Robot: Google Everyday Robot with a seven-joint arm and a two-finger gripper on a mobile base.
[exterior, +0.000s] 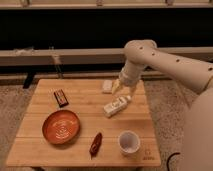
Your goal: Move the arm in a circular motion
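Observation:
The cream-white arm [165,60] reaches in from the right, its thick tubular segments dotted with small dark holes, and bends down at a bulbous joint over the far right part of the wooden table [45,140]. Its gripper [121,88] hangs well above the tabletop, between a small white block [107,86] to its left and a white bottle lying on its side [116,106] just in front of it. The gripper holds nothing that I can see.
On the table stand an orange-red plate [61,126] at front left, a dark rectangular packet [60,97] at back left, a dark red pepper-like object [95,143] at front centre and a white cup [128,142] at front right. A dark window wall runs behind.

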